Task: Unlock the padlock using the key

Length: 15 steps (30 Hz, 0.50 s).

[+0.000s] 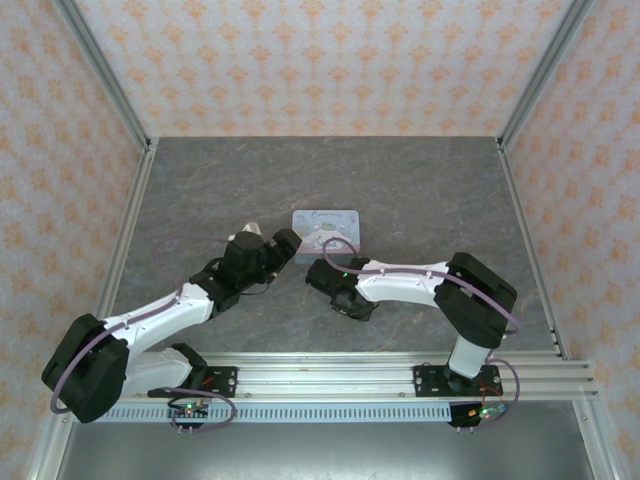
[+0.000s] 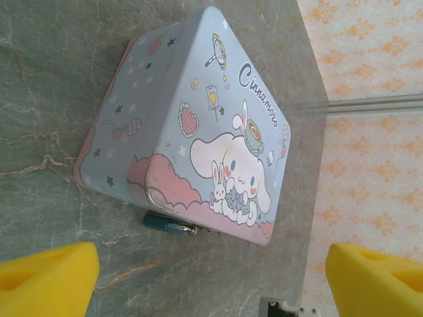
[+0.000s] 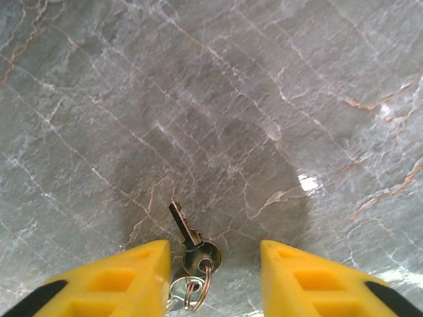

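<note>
- The key (image 3: 187, 231) is seen lower centre, ungrasped between the fingers of the spread right gripper (image 3: 215, 281).
- Beyond the spread, empty left gripper (image 2: 211, 277), the padlock (image 2: 168, 224) is seen at the tin (image 2: 198, 119)'s lower edge.
- Key pickup is judged current; closure on its head is needed.

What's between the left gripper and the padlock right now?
Bare table: in the left wrist view, nothing sits between the open left gripper and the padlock, which lies against the tin's edge.

Left end effector (image 1: 287, 245) and right end effector (image 1: 316, 274) near blue tin (image 1: 326, 226)
</note>
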Each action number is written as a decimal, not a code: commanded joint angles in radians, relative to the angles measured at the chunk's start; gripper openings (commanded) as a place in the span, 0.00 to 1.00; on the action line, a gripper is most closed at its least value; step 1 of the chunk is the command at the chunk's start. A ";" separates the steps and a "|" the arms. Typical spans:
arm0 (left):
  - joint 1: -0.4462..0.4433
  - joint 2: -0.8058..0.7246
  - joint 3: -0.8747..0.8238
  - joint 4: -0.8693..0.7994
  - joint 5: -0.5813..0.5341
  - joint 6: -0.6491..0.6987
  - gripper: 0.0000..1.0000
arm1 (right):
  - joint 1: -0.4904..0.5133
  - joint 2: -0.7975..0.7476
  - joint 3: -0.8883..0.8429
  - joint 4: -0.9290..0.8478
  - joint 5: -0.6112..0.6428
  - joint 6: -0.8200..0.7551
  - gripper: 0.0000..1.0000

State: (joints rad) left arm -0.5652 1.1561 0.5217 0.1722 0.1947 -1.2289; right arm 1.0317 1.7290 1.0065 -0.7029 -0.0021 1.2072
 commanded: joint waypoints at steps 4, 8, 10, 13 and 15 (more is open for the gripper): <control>0.025 -0.021 -0.012 -0.019 0.025 0.011 0.89 | 0.030 0.070 -0.006 0.133 -0.122 0.050 0.24; 0.030 -0.015 -0.005 -0.027 0.037 0.014 0.90 | 0.031 0.054 -0.051 0.186 -0.119 0.054 0.06; 0.030 -0.012 -0.002 -0.030 0.043 0.014 0.90 | 0.028 0.036 -0.096 0.237 -0.122 0.052 0.00; 0.030 -0.005 0.004 -0.038 0.049 0.016 0.90 | 0.013 -0.011 -0.175 0.322 -0.121 0.026 0.00; 0.030 0.000 0.008 -0.045 0.054 0.018 0.89 | -0.004 -0.055 -0.226 0.368 -0.121 -0.012 0.00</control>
State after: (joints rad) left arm -0.5423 1.1526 0.5201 0.1669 0.2325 -1.2285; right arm 1.0367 1.6371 0.8818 -0.5091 -0.0109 1.2335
